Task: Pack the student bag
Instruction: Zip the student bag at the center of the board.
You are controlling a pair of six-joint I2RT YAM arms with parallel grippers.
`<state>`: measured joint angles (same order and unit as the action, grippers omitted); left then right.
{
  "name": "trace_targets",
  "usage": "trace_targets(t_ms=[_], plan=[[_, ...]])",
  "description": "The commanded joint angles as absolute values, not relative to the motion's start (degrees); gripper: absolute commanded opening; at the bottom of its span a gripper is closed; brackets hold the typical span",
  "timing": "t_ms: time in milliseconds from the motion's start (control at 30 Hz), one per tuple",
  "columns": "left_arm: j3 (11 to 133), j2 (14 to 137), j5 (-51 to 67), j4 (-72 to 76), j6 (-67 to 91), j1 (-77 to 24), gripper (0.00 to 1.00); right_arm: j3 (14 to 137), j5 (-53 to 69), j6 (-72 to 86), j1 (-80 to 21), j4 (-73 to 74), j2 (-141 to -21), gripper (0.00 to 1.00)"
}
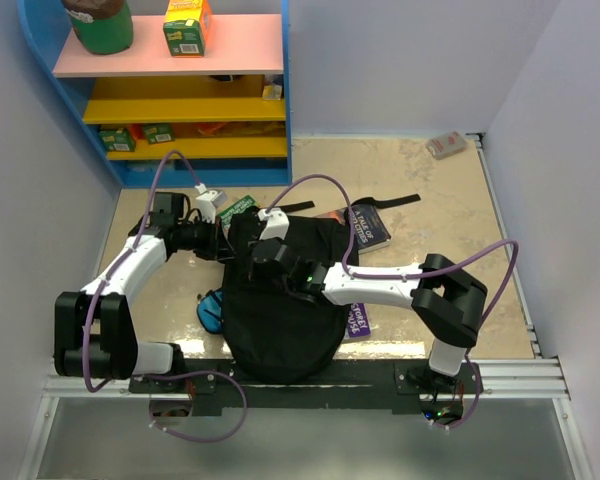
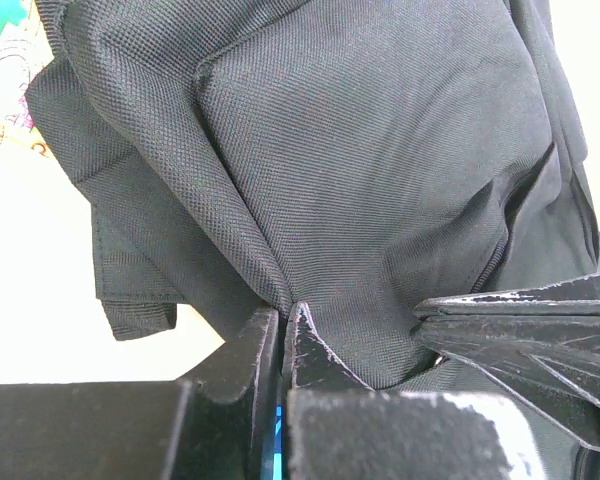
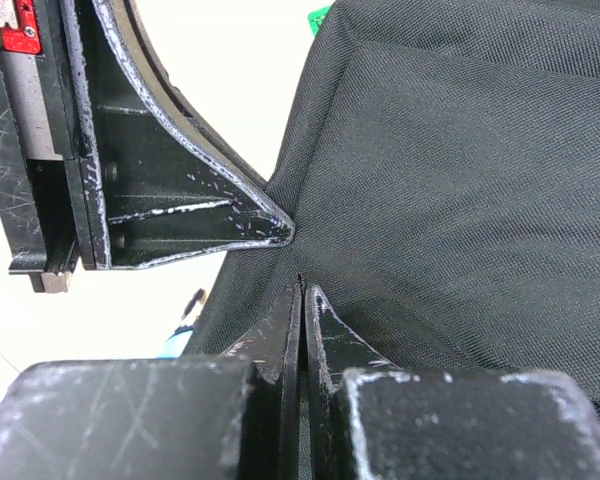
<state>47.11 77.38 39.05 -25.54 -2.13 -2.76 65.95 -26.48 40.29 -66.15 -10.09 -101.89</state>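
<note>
The student bag (image 1: 280, 330) is a large black fabric backpack lying in the middle of the table. My left gripper (image 1: 232, 240) is at its far left corner, shut on a pinched fold of the bag's fabric (image 2: 360, 150); the left wrist view shows the jaws (image 2: 285, 312) closed with cloth between the tips. My right gripper (image 1: 258, 250) sits just beside it, also shut on a ridge of the bag (image 3: 460, 170), jaws (image 3: 302, 288) pressed together. The two grippers nearly touch. No zip opening shows.
A dark grey book (image 1: 368, 225) lies at the bag's far right, a purple book (image 1: 358, 318) under the right arm, a green book (image 1: 238, 208) near the left gripper. A blue pencil case (image 1: 211, 308) lies left of the bag. A blue shelf unit (image 1: 180, 90) stands far left.
</note>
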Motion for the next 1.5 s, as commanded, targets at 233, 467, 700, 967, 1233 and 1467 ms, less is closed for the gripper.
trace_targets(t_ms=[233, 467, 700, 967, 1233, 1467], plan=[[50.53, 75.50, 33.76, -27.85, -6.23, -2.29, 0.00, 62.76, -36.21, 42.10, -65.13, -2.29, -95.72, 0.00], [54.14, 74.45, 27.16, -31.64, -11.51, -1.93, 0.00, 61.61, -39.81, 43.33, -64.42, 5.88, -94.84, 0.00], [55.81, 73.83, 30.50, -33.49, -13.80, -1.76, 0.00, 59.68, -41.57, 44.21, -61.89, 10.45, -94.31, 0.00], [56.51, 76.20, 25.84, -33.66, -18.02, -0.88, 0.00, 51.70, -42.72, 43.07, -54.06, 8.80, -90.27, 0.00], [55.55, 76.64, 25.22, -31.99, -18.28, -0.35, 0.00, 53.61, -43.85, 43.33, -52.03, 11.77, -91.05, 0.00], [60.29, 76.20, 30.22, -39.28, -20.39, -0.35, 0.53, 57.04, -41.76, 37.81, -52.82, 10.21, -82.02, 0.45]])
